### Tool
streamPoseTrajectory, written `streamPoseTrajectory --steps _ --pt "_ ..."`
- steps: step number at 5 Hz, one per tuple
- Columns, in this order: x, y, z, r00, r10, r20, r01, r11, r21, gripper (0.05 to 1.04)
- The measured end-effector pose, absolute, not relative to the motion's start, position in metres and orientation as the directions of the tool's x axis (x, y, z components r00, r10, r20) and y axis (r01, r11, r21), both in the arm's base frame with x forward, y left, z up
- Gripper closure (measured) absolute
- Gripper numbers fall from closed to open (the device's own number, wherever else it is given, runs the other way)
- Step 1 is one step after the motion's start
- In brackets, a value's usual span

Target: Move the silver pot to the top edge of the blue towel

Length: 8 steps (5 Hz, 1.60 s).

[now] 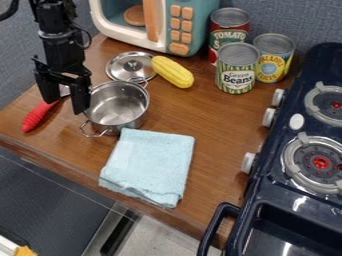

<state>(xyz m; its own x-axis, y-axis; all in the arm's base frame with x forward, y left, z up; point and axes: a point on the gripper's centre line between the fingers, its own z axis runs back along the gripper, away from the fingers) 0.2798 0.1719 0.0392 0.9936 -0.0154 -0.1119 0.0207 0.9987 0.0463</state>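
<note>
Gripper (65, 104), fingers (81, 96) apart, by shiny round metal pot (119, 107), folded nubby blue towel (150, 162), wood-grained counter (214, 120)

On the counter (217, 130), I locate the pot (120, 105) behind and left of the towel (148, 162). The knife (39, 116) lies left of the pot. Behind the pot is the lid (125, 65), with the corn cob (172, 72) at its right. The toy microwave (163, 25) stands behind both. Three cans (237, 65) stand right of the corn cob; the stove (284, 150) is at far right.
</note>
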Motion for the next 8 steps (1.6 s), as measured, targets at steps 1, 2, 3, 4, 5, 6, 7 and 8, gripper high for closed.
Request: streamPoseTrajectory --steps 1,2,3,4,5,6,7,8 --pt "0.28 0.192 0.046 0.993 -0.001 -0.119 0.014 0.993 0.113 0.083" --pt "0.281 0.205 0.043 0.99 0.03 -0.135 -0.011 0.99 0.141 0.083" --pt "0.275 0.213 0.038 0.986 0.04 -0.159 -0.017 0.99 0.141 0.083" --pt "0.269 0.216 0.016 0.975 0.056 -0.215 -0.028 0.991 0.128 0.083" --pt "0.266 0.216 0.007 0.975 0.028 -0.22 -0.001 0.992 0.125 0.083" --pt "0.265 0.215 0.005 0.979 0.018 -0.202 0.008 0.992 0.127 0.138" --pt "0.266 0.209 0.004 0.984 -0.004 -0.177 0.023 0.995 0.101 0.434" --pt "0.265 0.203 0.006 0.988 -0.047 -0.144 0.055 0.997 0.055 0.678"
